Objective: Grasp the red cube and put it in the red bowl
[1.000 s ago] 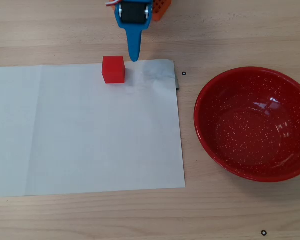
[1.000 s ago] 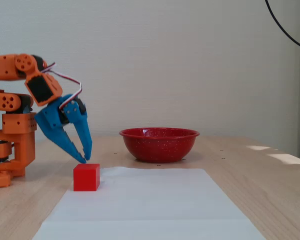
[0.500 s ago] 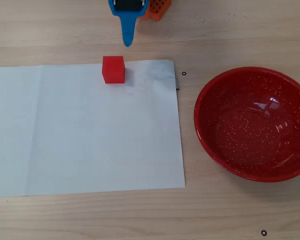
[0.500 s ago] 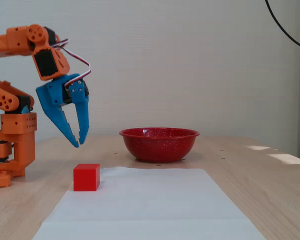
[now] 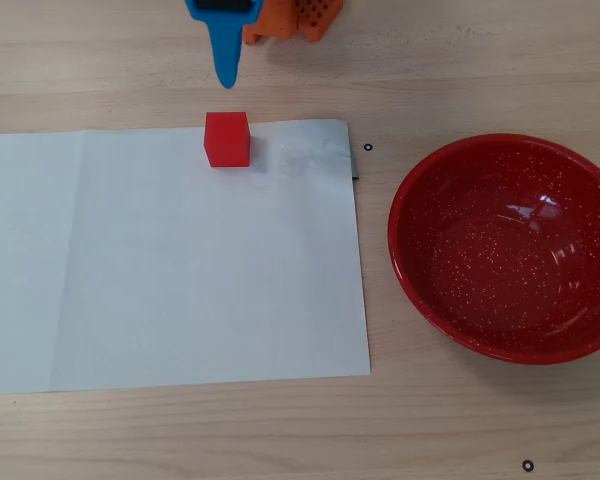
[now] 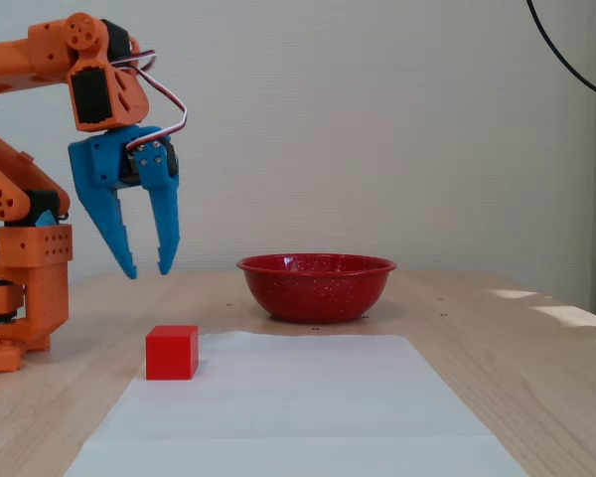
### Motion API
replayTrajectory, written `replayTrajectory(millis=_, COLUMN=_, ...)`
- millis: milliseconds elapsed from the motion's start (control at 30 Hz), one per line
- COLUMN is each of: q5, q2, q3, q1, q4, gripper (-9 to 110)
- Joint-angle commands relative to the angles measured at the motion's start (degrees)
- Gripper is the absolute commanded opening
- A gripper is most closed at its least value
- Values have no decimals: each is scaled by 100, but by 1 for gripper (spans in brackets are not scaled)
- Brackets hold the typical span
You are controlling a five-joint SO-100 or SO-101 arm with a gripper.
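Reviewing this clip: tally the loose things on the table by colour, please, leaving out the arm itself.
Red: 2, the red cube and the red bowl
White: 1, the sheet of paper that the cube sits on
Total: 3
The gripper hangs above the table with its blue jaws slightly apart and nothing between them.

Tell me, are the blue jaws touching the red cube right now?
Apart. The fixed view shows the gripper hanging open in the air, with bare wall and table visible between its tips and the red cube on the paper.
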Motion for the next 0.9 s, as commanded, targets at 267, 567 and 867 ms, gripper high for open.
replayTrajectory(millis=267, q5=387, q2=-422, q3=-642, q1=-299, q4=-44, gripper=38)
replayTrajectory(millis=567, q5=334, q2=-967, q3=-545, q1=-202, q4=-352, gripper=53)
replayTrajectory(millis=867, q5=290, q2=-1397, q3=-378, q1=-79, q4=-729, gripper=55)
